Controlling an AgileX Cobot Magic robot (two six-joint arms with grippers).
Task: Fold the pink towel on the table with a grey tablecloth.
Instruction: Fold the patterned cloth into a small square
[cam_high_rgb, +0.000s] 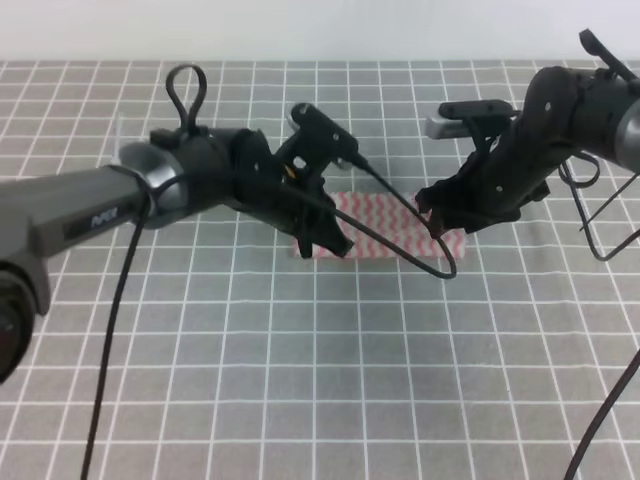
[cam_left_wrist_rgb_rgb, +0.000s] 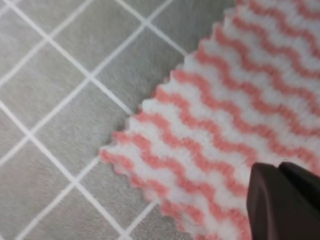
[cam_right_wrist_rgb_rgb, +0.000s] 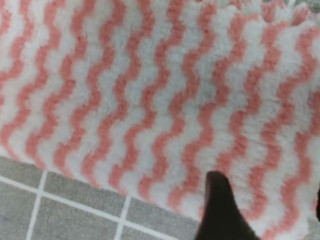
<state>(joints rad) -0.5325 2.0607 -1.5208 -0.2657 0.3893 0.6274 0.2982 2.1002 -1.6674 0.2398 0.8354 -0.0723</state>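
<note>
The pink towel (cam_high_rgb: 385, 225) lies flat as a strip with pink-red and white zigzag stripes on the table with a grey tablecloth (cam_high_rgb: 300, 380). My left gripper (cam_high_rgb: 325, 240) is down at the towel's left near corner. In the left wrist view only one dark fingertip (cam_left_wrist_rgb_rgb: 280, 205) shows over the towel (cam_left_wrist_rgb_rgb: 235, 115), so I cannot tell how its jaws stand. My right gripper (cam_high_rgb: 435, 215) is at the towel's right end. In the right wrist view its fingers (cam_right_wrist_rgb_rgb: 220, 210) stand apart over the towel (cam_right_wrist_rgb_rgb: 150, 90), with nothing between them.
Black cables (cam_high_rgb: 420, 265) loop from both arms over the towel and the cloth. The grey grid cloth (cam_left_wrist_rgb_rgb: 60, 100) shows beside the towel's corner, and the towel's edge meets the cloth (cam_right_wrist_rgb_rgb: 75, 210) in the right wrist view.
</note>
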